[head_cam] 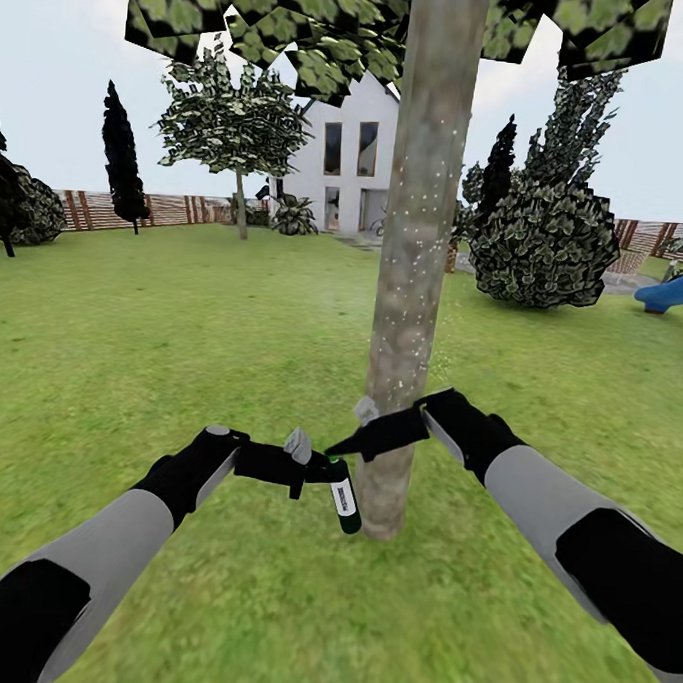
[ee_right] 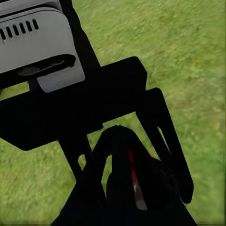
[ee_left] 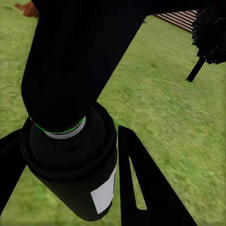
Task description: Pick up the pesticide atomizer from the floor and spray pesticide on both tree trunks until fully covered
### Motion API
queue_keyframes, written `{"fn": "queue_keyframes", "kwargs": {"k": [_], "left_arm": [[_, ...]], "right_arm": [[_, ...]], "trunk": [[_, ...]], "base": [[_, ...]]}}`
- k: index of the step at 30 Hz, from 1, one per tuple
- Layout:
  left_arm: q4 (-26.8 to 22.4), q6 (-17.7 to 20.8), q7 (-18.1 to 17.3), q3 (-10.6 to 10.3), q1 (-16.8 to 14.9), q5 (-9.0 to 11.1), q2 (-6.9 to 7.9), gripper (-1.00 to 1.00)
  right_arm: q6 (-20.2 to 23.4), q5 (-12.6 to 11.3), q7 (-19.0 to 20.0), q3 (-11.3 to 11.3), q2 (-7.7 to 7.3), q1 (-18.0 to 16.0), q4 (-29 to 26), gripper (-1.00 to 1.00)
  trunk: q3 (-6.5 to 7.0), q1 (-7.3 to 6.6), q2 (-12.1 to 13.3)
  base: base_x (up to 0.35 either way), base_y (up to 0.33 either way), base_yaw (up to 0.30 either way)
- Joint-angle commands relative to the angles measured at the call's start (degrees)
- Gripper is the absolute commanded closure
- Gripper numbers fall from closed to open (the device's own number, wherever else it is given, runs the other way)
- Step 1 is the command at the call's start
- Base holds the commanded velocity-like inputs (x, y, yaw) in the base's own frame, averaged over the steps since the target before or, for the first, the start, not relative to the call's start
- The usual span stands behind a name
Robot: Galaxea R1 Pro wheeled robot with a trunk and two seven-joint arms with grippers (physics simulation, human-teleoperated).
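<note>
A mottled grey-brown tree trunk (head_cam: pixel 417 235) rises straight ahead on the garden lawn, and white specks of pesticide (head_cam: pixel 426 201) dot its bark. My left gripper (head_cam: pixel 315 470) is shut on the pesticide atomizer (head_cam: pixel 345 497), a dark bottle with a white label, held just left of the trunk's base. The bottle (ee_left: pixel 80 183) sits between the fingers (ee_left: pixel 141 188) in the left wrist view. My right gripper (head_cam: pixel 351 444) reaches in from the right, its tip at the atomizer's top. Its jaws are closed. A second tree (head_cam: pixel 233 126) stands far back left.
Grass (head_cam: pixel 181 353) spreads all around. A large round bush (head_cam: pixel 547 242) stands right of the trunk, with a blue slide (head_cam: pixel 680 289) at the far right. A white house (head_cam: pixel 346 162), a slatted fence (head_cam: pixel 178 210) and a dark cypress (head_cam: pixel 121 160) line the back.
</note>
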Motion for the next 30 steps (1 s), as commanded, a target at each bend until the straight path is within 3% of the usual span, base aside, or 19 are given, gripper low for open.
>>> {"fn": "queue_keyframes", "kwargs": {"k": [1,13,14,18,21,22,24,27,28,30], "left_arm": [[-0.01,0.00,0.00,0.02,0.00,0.01,0.00,1.00],[-0.01,-0.09,-0.08,0.10,0.00,0.01,0.00,1.00],[0.01,-0.09,-0.08,0.10,0.00,0.01,0.00,1.00],[0.06,-0.09,-0.08,0.10,0.00,0.01,0.00,1.00],[0.08,-0.09,-0.08,0.10,0.00,0.01,0.00,1.00],[0.08,-0.09,-0.08,0.10,0.00,0.01,0.00,1.00],[0.08,-0.09,-0.08,0.13,0.00,0.01,0.00,1.00],[0.16,-0.16,0.23,0.33,0.00,0.01,0.19,1.00],[0.23,-0.17,1.65,0.39,0.00,0.01,0.55,1.00],[0.36,-0.24,7.77,0.52,0.00,0.08,2.43,1.00]], "right_arm": [[0.00,0.01,0.00,0.16,0.00,0.00,0.00,1.00],[0.10,0.01,-0.03,-0.16,-0.39,0.00,0.00,1.00],[0.13,0.01,-0.06,-0.23,-0.93,-0.04,0.00,1.00],[0.91,0.01,-3.41,-0.44,-5.65,-0.82,-0.11,1.00],[1.11,-0.06,-3.92,-0.47,-10.02,-2.54,-0.11,1.00],[1.12,-0.07,-3.94,-0.47,-11.05,-2.69,-0.10,-1.00],[1.13,-0.07,-3.99,-0.47,-12.99,-2.83,-0.09,-1.00],[1.04,-0.11,-6.52,-0.65,-17.48,-2.84,-0.09,-1.00],[0.98,-0.13,-10.23,-2.37,-19.23,-2.83,-0.07,-1.00],[0.75,-0.10,-23.66,-12.20,-22.66,-2.77,2.31,-1.00]], "trunk": [[0.00,0.00,0.00],[0.00,0.00,0.00],[0.00,0.00,0.00],[0.00,0.00,0.00],[0.00,0.00,0.00],[0.00,0.00,0.00],[0.00,0.00,0.00],[0.00,0.00,0.00],[0.00,0.00,0.00],[0.00,0.00,0.00]], "base": [[0.000,0.000,0.000],[0.000,0.000,0.000],[0.000,0.000,0.000],[0.000,0.000,0.000],[0.000,0.000,0.000],[0.000,0.000,0.000],[0.000,0.000,0.000],[0.000,0.000,0.000],[0.000,0.000,0.000],[0.000,0.000,0.000]]}}
